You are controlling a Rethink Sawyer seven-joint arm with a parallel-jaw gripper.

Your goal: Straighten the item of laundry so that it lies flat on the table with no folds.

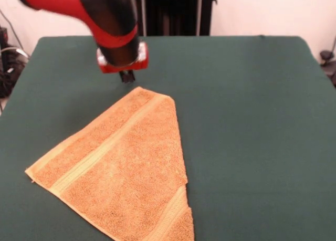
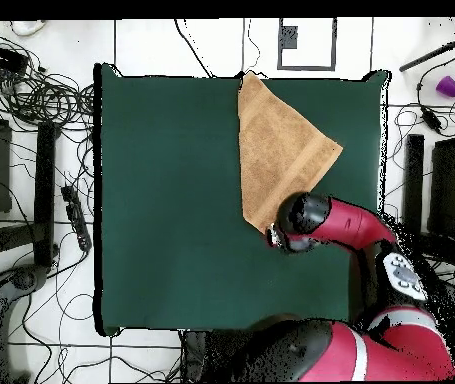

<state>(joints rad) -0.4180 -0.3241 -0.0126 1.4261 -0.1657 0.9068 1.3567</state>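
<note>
The towel (image 1: 123, 167) lies on the green table (image 1: 252, 120), and it is not flat yet. In the front view it makes a kind of triangle: one long straight edge runs from the point close under the arm down to the near edge of the picture, and I think this straight edge is a fold, with one part of the cloth doubled over the other. A woven band crosses it on a slant, and a second band shows at the lowest corner, where one layer seems to sit on top of another. In the overhead view the towel (image 2: 279, 150) reaches up to one edge of the table (image 2: 171, 200), and from there it runs to about the middle.

The gripper (image 1: 126, 76) hangs just beyond the pointed corner of the towel, close above the table, and it does not touch the cloth as far as I can see. Only two short dark tips show under the red wrist, and I cannot tell if they are apart or together. Nothing seems to be held in them.

Why is it there? In my judgement this corner is the easiest part of the upper layer to take, so the arm (image 2: 336, 222) stands there to pick it and pull the folded part open.
</note>
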